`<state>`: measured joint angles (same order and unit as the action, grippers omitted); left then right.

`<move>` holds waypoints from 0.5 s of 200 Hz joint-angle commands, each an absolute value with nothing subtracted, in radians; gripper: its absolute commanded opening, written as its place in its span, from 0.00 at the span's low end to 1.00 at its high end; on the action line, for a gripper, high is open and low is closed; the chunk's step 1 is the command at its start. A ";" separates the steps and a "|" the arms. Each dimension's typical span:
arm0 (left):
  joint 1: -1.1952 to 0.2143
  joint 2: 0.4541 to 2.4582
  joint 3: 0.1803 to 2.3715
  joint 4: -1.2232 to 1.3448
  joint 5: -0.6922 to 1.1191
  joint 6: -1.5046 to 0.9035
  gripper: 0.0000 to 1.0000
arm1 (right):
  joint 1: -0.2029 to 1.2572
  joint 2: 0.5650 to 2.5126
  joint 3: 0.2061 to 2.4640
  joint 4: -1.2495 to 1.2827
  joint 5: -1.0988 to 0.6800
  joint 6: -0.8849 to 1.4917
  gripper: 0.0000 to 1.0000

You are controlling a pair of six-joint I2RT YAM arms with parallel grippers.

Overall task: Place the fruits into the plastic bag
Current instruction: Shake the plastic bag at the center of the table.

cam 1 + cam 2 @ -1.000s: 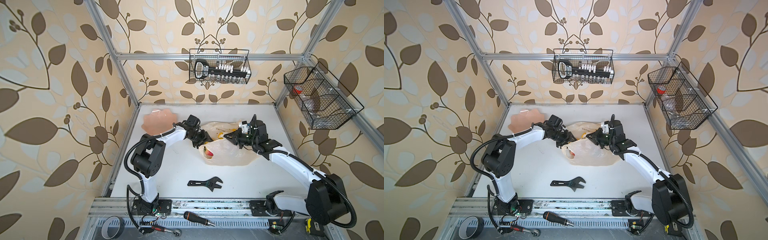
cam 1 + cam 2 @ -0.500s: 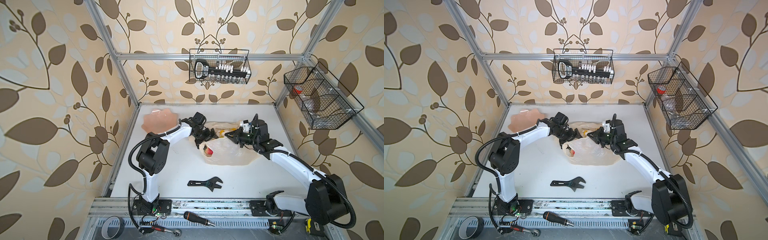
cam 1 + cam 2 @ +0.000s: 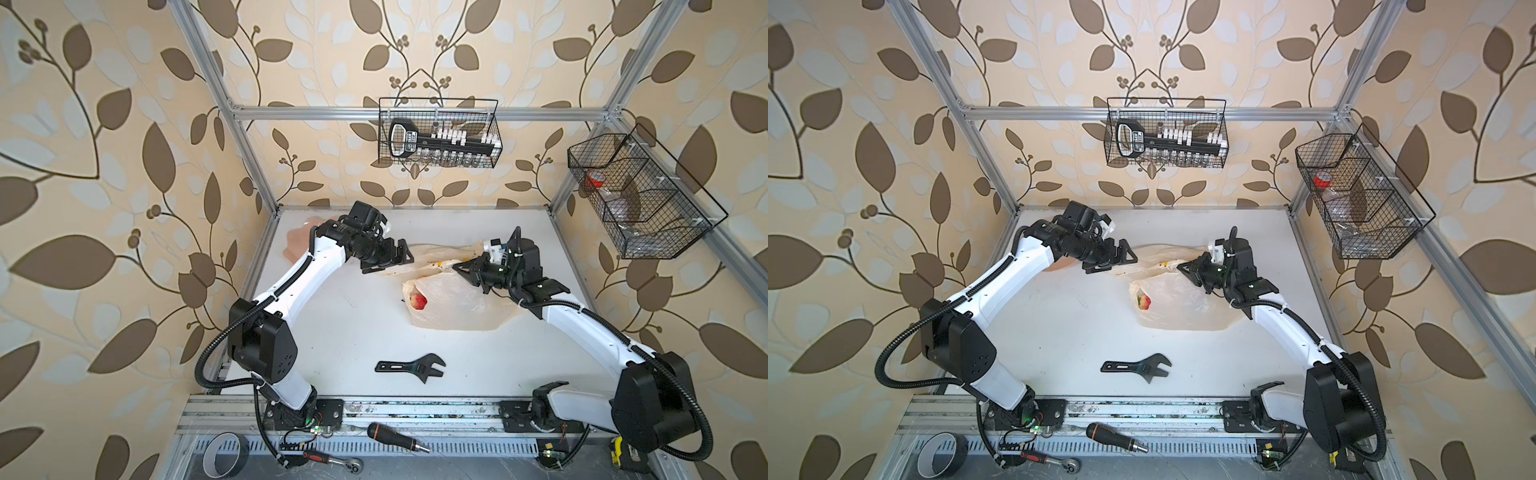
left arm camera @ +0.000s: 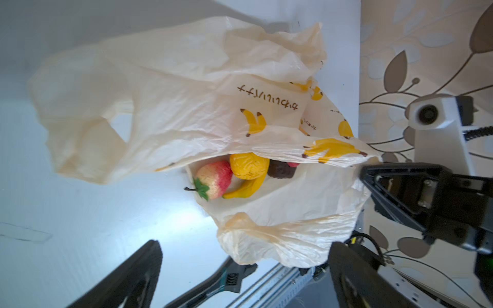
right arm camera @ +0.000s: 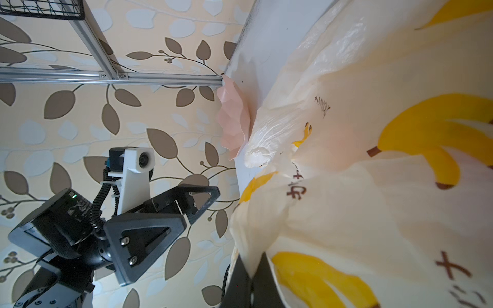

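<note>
- The plastic bag (image 3: 457, 299) lies on the white table (image 3: 332, 324) between the two arms, its mouth turned toward the left arm.
- The right gripper (image 3: 457, 265) is clamped shut on the bag's upper edge and lifts that flap, so the mouth gapes.
- The left gripper (image 3: 392, 262) hangs just off the mouth with its jaws spread wide and nothing between them.
- In the left wrist view, fruit sits just inside the opening: a strawberry (image 4: 213, 181), a banana (image 4: 248, 188), a round yellow-orange fruit (image 4: 248, 165) and a dark brown one (image 4: 281, 169), with a sliver of red behind it.
- The strawberry lies right at the lip on the bag's lower sheet, and its stalk pokes out over the rim.
- In both top views I see no loose fruit on the bare table. The only thing lying there is a black wrench (image 3: 411, 368), well apart from the bag.
- The pink dish (image 5: 233, 120) sits in the far corner. It is seen edge-on from the right wrist, with nothing rising above its rim. In the top views the left arm hides part of it, so I cannot vouch for all of it.
- My reading is that the job is nearly or wholly done. What may remain is a check of the dish for stragglers.
- The strawberry might also need a nudge deeper, since it could roll out once the flap drops.
</note>
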<state>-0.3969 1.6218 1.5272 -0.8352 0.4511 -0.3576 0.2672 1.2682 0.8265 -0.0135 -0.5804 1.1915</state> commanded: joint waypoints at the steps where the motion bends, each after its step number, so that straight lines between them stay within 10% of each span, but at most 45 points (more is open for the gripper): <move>1: -0.394 1.614 1.513 -0.895 0.365 -0.088 0.99 | 0.263 1.251 0.824 -0.032 -0.588 1.193 0.00; 100: -0.429 1.717 1.351 -0.537 0.160 0.297 0.99 | 0.264 1.249 0.824 -0.053 -0.583 1.184 0.00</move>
<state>-0.4088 1.6760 1.3499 -0.6708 0.2481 0.1581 0.2668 1.2678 0.8265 -0.0338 -0.5800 1.1854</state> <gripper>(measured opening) 0.989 0.049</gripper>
